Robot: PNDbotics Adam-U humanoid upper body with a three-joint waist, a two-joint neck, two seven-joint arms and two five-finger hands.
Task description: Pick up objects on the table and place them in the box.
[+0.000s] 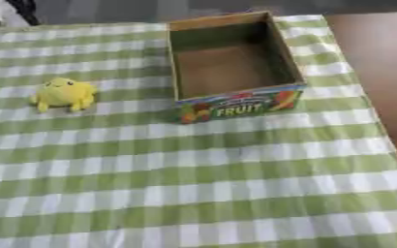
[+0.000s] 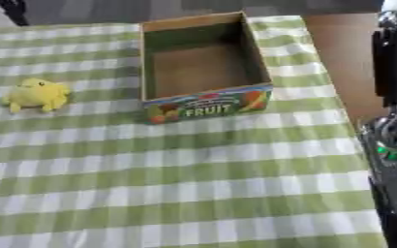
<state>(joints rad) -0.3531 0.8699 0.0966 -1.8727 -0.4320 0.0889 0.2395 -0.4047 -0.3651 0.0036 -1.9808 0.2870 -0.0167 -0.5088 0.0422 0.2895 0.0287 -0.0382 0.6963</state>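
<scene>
Yellow soft toy (image 1: 64,94), frame left, lies beside the empty box (image 1: 280,53). One robot hand shows, apparently; state unknown. Risk: a sideways reach nudges the box.

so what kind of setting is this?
Probably a staged tabletop test setup, dressed like a home table: green-and-white checked tablecloth, an open cardboard box printed FRUIT, and one yellow plush toy. Bare brown tabletop shows at right.
</scene>
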